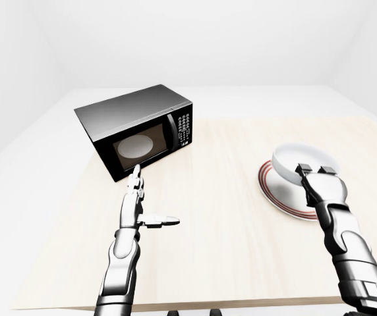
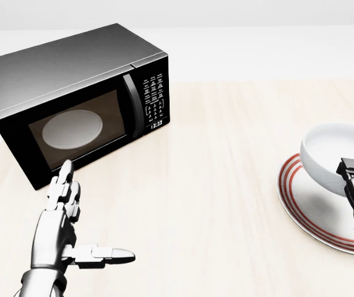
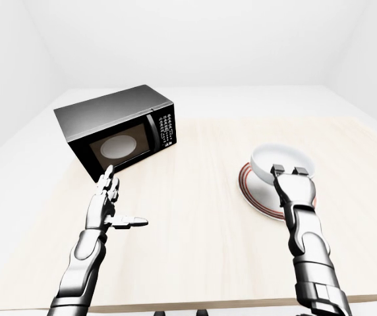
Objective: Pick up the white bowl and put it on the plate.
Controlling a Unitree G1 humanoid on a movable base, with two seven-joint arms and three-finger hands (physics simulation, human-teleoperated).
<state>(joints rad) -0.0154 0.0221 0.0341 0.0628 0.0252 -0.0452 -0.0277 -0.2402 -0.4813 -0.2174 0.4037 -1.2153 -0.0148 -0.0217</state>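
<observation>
The white bowl [image 1: 298,158] is held in the air above the white plate with red rings [image 1: 282,199], at the right of the table. My right hand [image 1: 317,170] reaches up from the lower right. Its fingertips [image 2: 350,166] hook over the bowl's near rim and the hand looks closed on it; the thumb is hidden. My left hand [image 1: 155,197] is open and empty, fingers pointing up and thumb out to the right. It hovers over the table just below the microwave, far left of the bowl.
A black microwave [image 1: 136,118] with its door closed stands at the upper left of the light wooden table [image 1: 221,230]. The table's near edge runs along the bottom of the eye views. White floor and walls surround it.
</observation>
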